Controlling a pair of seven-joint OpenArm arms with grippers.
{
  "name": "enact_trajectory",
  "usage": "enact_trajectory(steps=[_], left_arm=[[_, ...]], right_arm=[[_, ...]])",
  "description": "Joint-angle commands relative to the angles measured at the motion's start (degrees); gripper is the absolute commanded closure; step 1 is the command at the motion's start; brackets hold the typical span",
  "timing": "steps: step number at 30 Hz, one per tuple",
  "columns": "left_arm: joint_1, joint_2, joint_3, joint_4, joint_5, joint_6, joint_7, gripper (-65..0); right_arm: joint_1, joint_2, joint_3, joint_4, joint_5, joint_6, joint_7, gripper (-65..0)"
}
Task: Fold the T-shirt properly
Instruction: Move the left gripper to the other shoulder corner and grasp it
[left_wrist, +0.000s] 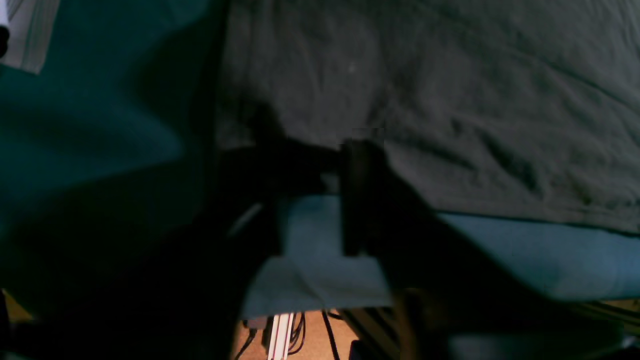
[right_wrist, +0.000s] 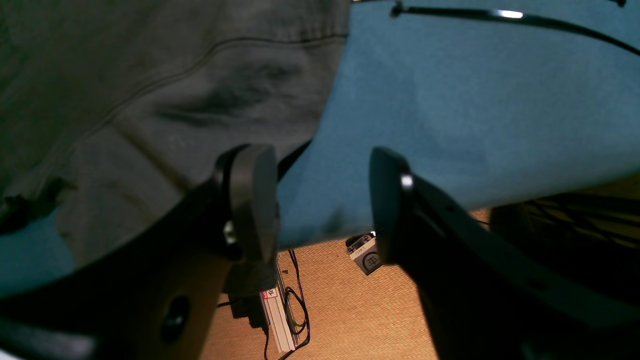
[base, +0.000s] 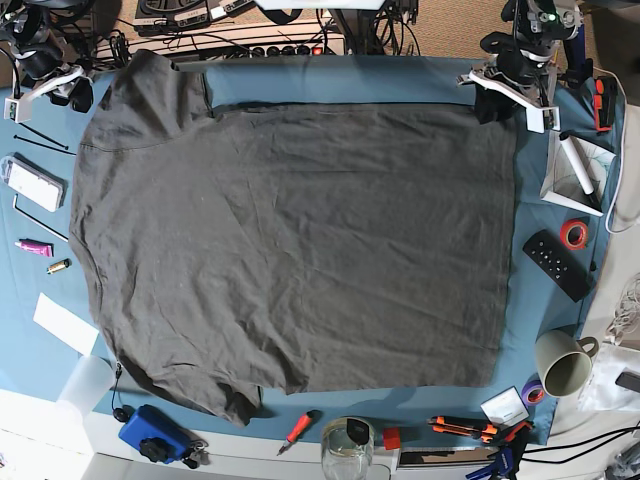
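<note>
Both sets differ: right fingers (right_wrist: 252, 200) spread wide, empty; left fingers (left_wrist: 357, 195) at the T-shirt (base: 300, 250) hem, grip unclear.

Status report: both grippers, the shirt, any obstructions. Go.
Left gripper at the T-shirt hem corner, grip unclear. Right gripper open, empty, beside the sleeve. Shirt spread flat on the blue tablecloth, unfolded. Remote and tape roll lie close to the hem.
</note>
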Motion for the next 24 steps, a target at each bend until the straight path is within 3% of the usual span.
enact_trajectory(steps=[1, 5, 10, 12, 17, 20, 24], left_arm=[[0.2, 0.0, -0.1, 1.1, -0.6, -0.3, -1.1, -8.5], [-1.2, 0.0, -0.1, 1.1, -0.5, -0.3, -1.0, 0.0], [-2.0, 0.0, -0.1, 1.3, 3.5, -0.3, -1.5, 0.0], [-2.0, -0.1, -0.1, 1.7, 6.2, -0.3, -1.5, -6.6], [-2.0, -0.1, -0.1, 3.9, 9.1, -0.3, -1.6, -39.1], [-2.0, -0.1, -0.1, 4.8, 9.1, 0.1, -1.9, -41.2], [-2.0, -0.4, -0.1, 4.8, 10.1, 4.6, -2.7, -41.2]], right_arm=[[-0.3, 1.0, 0.7, 0.9, 0.5, 0.2, 1.1, -29.6], [-0.3, 1.0, 0.7, 0.9, -0.6, 0.2, 1.6, -29.6], [-0.3, 1.0, 0.7, 0.9, -1.4, 0.2, 2.2, -29.6], [-0.3, 1.0, 0.7, 0.9, -1.4, 0.2, 2.2, -29.6], [-0.3, 1.0, 0.7, 0.9, -1.4, 0.2, 2.2, -29.6], [-0.3, 1.0, 0.7, 0.9, -1.4, 0.2, 2.2, -29.6], [-0.3, 1.0, 0.7, 0.9, -1.7, 0.2, 2.1, -29.6]])
